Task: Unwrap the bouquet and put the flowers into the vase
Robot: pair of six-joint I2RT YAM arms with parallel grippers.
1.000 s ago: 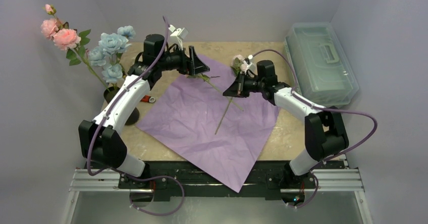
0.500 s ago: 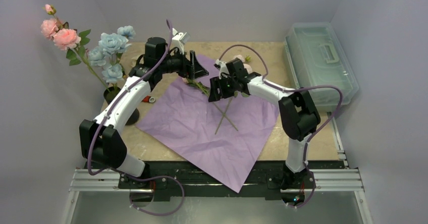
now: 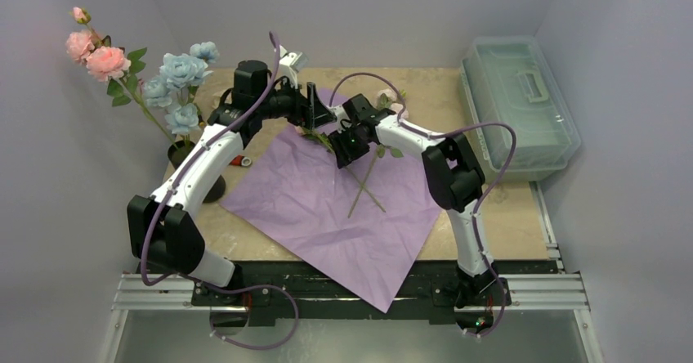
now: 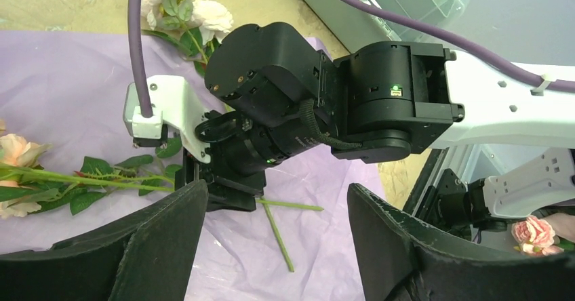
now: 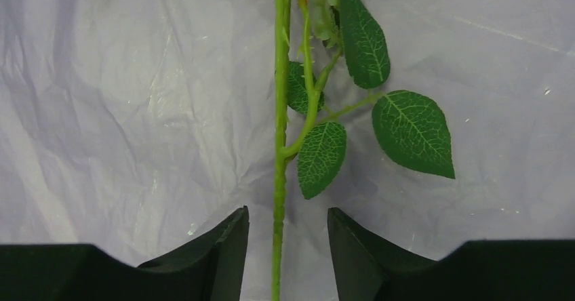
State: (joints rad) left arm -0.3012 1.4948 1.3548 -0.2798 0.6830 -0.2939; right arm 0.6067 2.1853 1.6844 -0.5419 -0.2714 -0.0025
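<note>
The right hand (image 5: 287, 221) has come down low over the desk near the middle of the overhead view. Clenched a second ago, it now stands released, its two fingers apart on either side of a thin green rose stem (image 5: 279, 111). The stem runs up the frame between them, its leaves (image 5: 412, 133) fanning to the right, and nothing is gripped yet. Just to the upper left in the overhead view, the left hand (image 4: 276, 199) has not shifted — wide open, empty, facing the right wrist.

Under both hands the lilac wrapping paper (image 3: 327, 216) lies spread flat on the desk (image 3: 515, 216), so the unwrapping looks done. Two crossed stems (image 3: 365, 190) lie on it below the right hand, and a cream rose (image 3: 388, 97) sits at its upper edge. The left wrist view also shows a peach rose (image 4: 17, 152) at its left edge.

The vase (image 3: 181, 146) stands at the left of the overhead view (partly hidden behind the left forearm). It already holds pink roses (image 3: 98, 52) and pale-blue roses (image 3: 180, 73). The clear lidded box (image 3: 519, 101) sits at the upper right.

The move reads as lining up for a fresh pick — closing on this stem seems next, with several flowers left to carry to the vase.
</note>
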